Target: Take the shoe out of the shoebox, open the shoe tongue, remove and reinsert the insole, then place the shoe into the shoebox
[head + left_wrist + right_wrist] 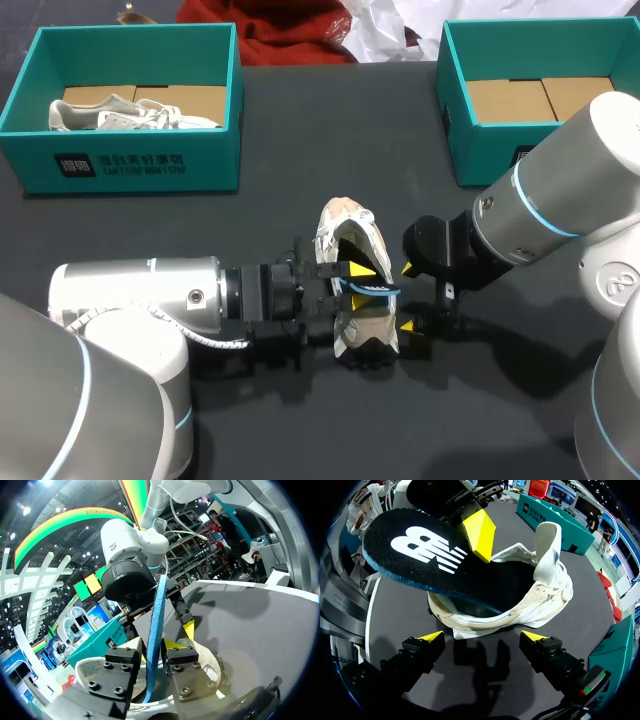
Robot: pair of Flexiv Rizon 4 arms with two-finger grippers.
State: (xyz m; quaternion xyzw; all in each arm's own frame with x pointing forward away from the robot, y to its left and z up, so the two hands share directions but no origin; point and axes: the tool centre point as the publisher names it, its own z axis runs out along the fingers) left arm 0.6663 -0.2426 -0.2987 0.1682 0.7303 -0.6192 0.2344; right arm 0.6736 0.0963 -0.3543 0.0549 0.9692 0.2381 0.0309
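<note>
Pinching the insole edge-on between its two yellow-tipped fingers, the left gripper is pressed together on it and holds it slanting above the shoe, one end lifted clear and the other dipping into the shoe's opening. The insole has a dark top, a blue edge and a large white logo printed at its raised end. The right gripper sits low just beside the shoe on the opposite side, its fingers spread wide with nothing between them.

The shoe, white and beige, rests on the dark table near the middle, between the two grippers. Its long axis runs from the near edge toward the far one, crosswise to the line joining the arms, and a tall white part stands up at its far end. Which end is the toe I cannot tell.

At the far left stands a teal shoebox with black print on its front wall and a second white shoe lying inside on cardboard. A matching open box stands at the far right.
</note>
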